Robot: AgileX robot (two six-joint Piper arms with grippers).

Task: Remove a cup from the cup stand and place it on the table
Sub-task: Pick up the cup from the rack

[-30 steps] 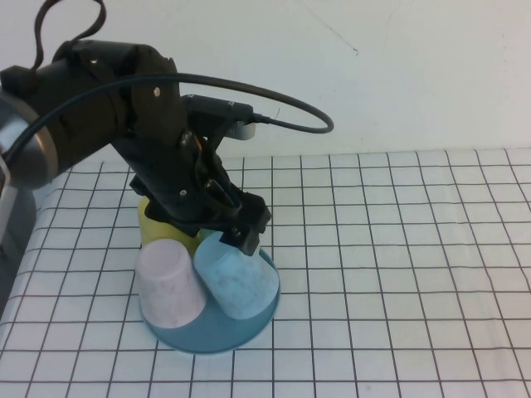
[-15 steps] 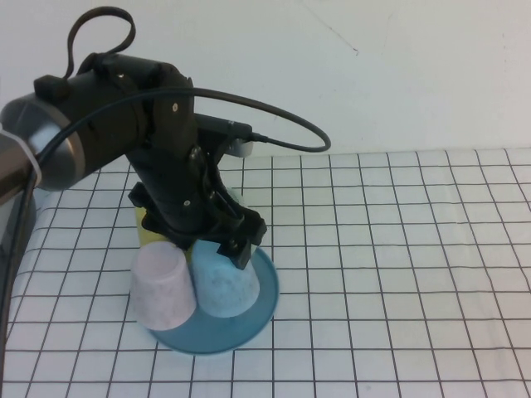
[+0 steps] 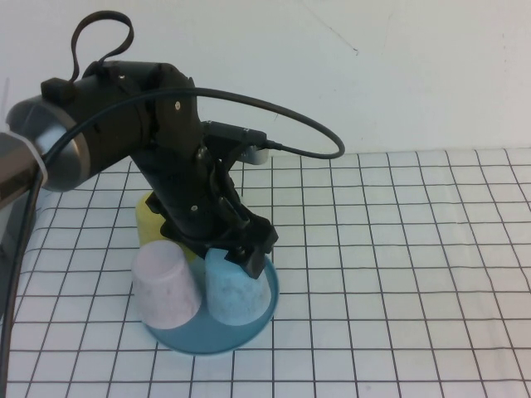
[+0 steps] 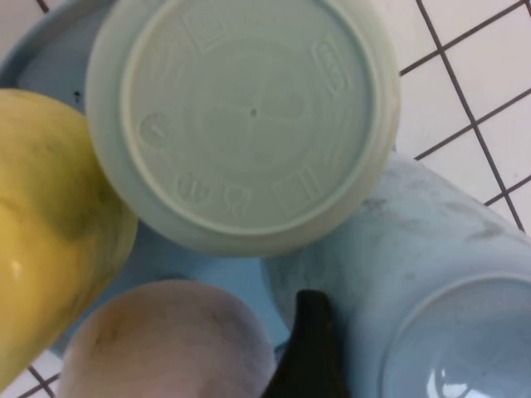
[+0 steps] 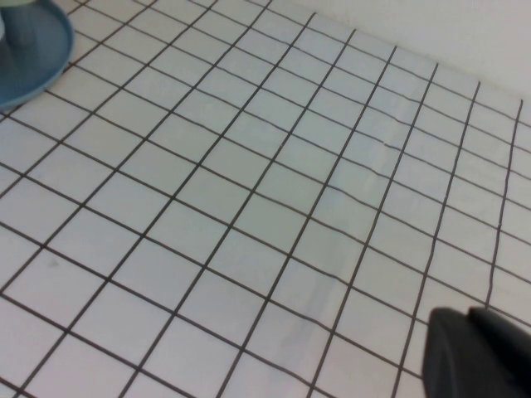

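Far left on the table (image 3: pixel 398 249): yellow cup (image 3: pixel 151 222) at the back of the stand (image 3: pixel 264 308), half hidden behind the black left arm (image 3: pixel 124 141). Next over, pink cup (image 3: pixel 166 286) upside down at the stand's front left, a narrow gap from the blue cup (image 3: pixel 236 292) beside it. Blue cup inverted too, on the stand's front right, base up. Left gripper (image 3: pixel 249 247) down low right over that cup, fingers hard against its top edge; wide open. From the left wrist: pale green cup (image 4: pixel 245 116) base-up and filling the view, yellow cup (image 4: pixel 50 232) beside it, pink cup (image 4: pixel 166 344) below, blue cup (image 4: pixel 415 274) next to one dark fingertip (image 4: pixel 309 348), which sits just at the blue cup's wall, between it and the pink one. Only one finger in view, so grip not confirmed. Teal dish (image 4: pixel 203 274) showing between the cups. Further right, bare grid cloth. Right gripper (image 5: pixel 477 352) off over open table (image 5: pixel 249 191), well apart from the stand (image 5: pixel 37 50), just a dark tip visible; its opening cannot be told.
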